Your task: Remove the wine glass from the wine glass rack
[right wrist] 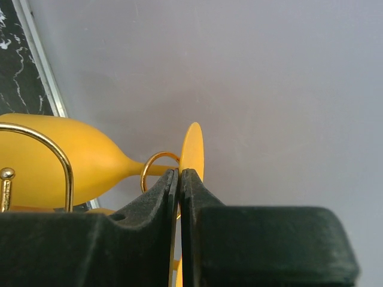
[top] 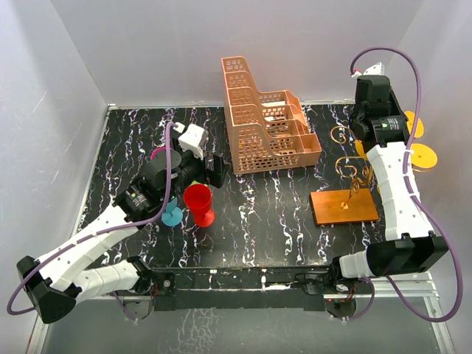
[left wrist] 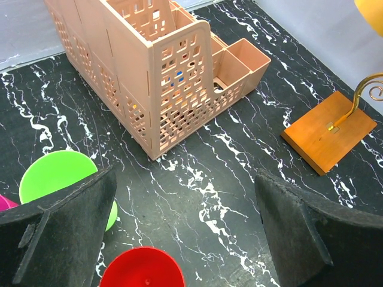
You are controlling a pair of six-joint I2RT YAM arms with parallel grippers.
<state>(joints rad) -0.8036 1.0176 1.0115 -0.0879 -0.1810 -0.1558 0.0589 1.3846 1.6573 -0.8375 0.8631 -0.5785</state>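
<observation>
The wine glass rack has an orange-brown base board [top: 344,206] and a gold wire stem with curled hooks [top: 352,173]; the base also shows in the left wrist view [left wrist: 329,131]. A yellow wine glass [right wrist: 60,155] hangs on its side with its stem through a gold hook ring [right wrist: 157,170]. My right gripper [right wrist: 180,172] is shut on the thin edge of its round foot [right wrist: 192,146]. In the top view that gripper [top: 394,127] sits by the yellow feet [top: 423,156] at the right wall. My left gripper [left wrist: 185,179] is open and empty above the table.
A peach lattice basket [top: 265,122] stands at the back centre. A red glass [top: 199,200], a green one [left wrist: 54,173], a blue one [top: 172,214] and a magenta one [top: 158,155] sit by the left gripper. A second yellow glass [top: 361,147] hangs on the rack. The wall is close behind the right gripper.
</observation>
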